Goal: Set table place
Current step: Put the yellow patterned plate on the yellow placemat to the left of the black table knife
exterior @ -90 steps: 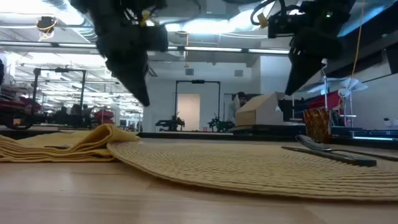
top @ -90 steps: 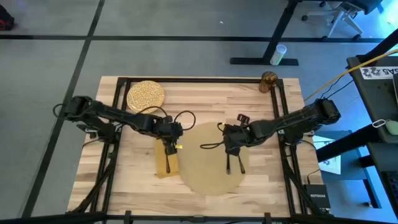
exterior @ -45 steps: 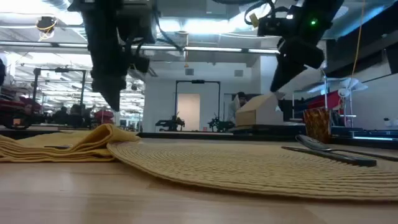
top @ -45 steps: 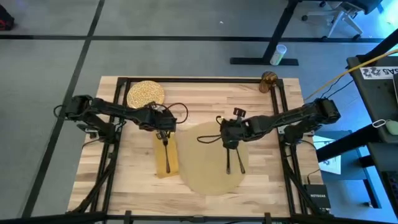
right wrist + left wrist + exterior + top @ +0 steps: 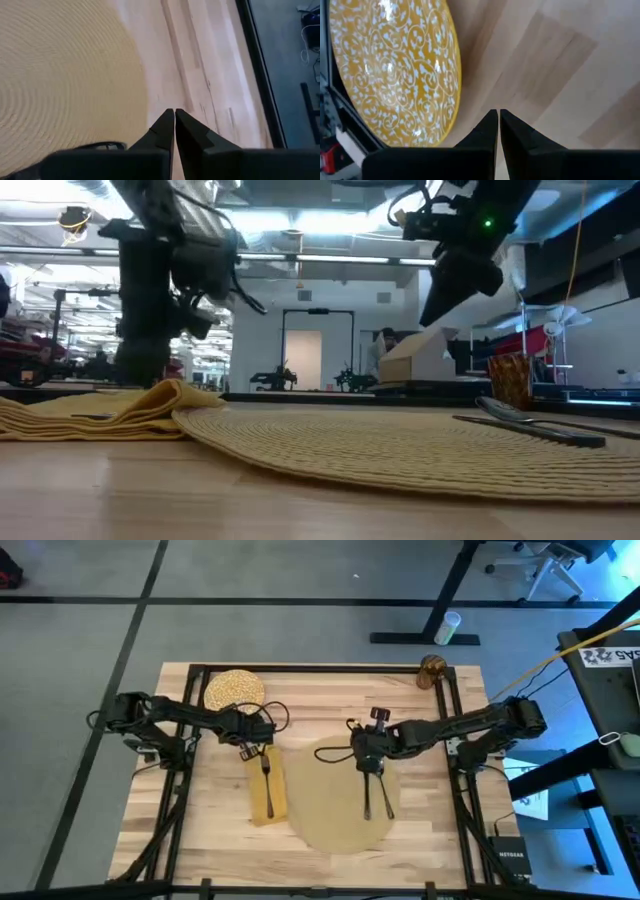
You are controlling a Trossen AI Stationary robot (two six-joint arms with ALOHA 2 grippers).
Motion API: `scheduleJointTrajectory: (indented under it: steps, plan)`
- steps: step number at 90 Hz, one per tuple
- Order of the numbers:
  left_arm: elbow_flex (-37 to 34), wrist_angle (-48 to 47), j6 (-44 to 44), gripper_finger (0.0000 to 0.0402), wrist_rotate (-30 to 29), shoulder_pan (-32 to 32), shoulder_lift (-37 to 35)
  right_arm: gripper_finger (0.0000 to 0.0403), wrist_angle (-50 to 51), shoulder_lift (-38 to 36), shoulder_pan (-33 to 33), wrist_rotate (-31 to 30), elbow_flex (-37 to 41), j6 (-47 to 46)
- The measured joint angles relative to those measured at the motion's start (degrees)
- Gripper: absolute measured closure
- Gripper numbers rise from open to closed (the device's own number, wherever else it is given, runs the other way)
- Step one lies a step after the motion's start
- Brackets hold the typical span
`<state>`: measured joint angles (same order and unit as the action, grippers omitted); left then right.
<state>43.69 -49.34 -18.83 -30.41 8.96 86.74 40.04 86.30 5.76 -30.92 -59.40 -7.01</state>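
The yellow-speckled plate (image 5: 234,690) (image 5: 390,70) lies flat at the table's far left. A round tan placemat (image 5: 345,795) (image 5: 65,75) lies at the table's near middle. On it the spoon and knife (image 5: 375,796) (image 5: 530,420) lie side by side. The mustard napkin (image 5: 267,790) (image 5: 110,412) lies at the placemat's left edge, and the fork (image 5: 268,785) lies on it. An amber glass (image 5: 432,670) (image 5: 511,380) stands at the far right edge. My left gripper (image 5: 247,748) (image 5: 498,112) hangs shut between napkin and plate. My right gripper (image 5: 372,766) (image 5: 174,111) hangs shut above the placemat's far edge.
Thin black rails (image 5: 320,668) frame the wood tabletop (image 5: 330,705). Bare wood lies between the plate and the glass along the far side. Cables loop from both wrists above the table's middle.
My left gripper has drawn back from over the fork and napkin toward the far left, nearer the plate. My right gripper has drawn back from over the spoon and knife toward the table's far edge. The cutlery, napkin and placemat have stayed where they were.
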Motion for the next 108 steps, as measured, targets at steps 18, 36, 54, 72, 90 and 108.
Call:
scheduleJointTrajectory:
  steps: [18, 36, 54, 72, 90, 108]
  plan:
    - [-0.08, 4.29, 1.98, 0.0349, 0.02, 1.83, 0.0, 0.0402, -0.07, 0.0, -1.46, 0.11, 0.0, 1.53]
    - [-0.15, 5.19, 4.56, 0.0279, -0.41, 4.2, 0.0, 0.0402, -0.14, 0.0, -1.81, 0.48, 0.0, 1.77]
    - [-2.99, 7.94, 9.33, 0.0254, -1.95, 7.6, 0.0, 0.0402, -0.14, 0.0, -1.81, 0.47, 0.0, 1.96]
    - [-6.22, 12.75, 14.07, 0.0253, -1.97, 11.03, -0.2, 0.0402, -0.32, 0.02, -1.79, -0.13, 0.0, 2.87]
    - [-7.73, 16.04, 17.95, 0.0253, -2.46, 13.93, -0.26, 0.0402, -1.66, 0.02, -1.77, -0.44, 0.0, 3.05]
    - [-10.88, 22.93, 22.22, 0.0272, -4.17, 16.69, -0.24, 0.0402, -3.27, 0.02, -1.75, -0.46, 0.0, 4.73]
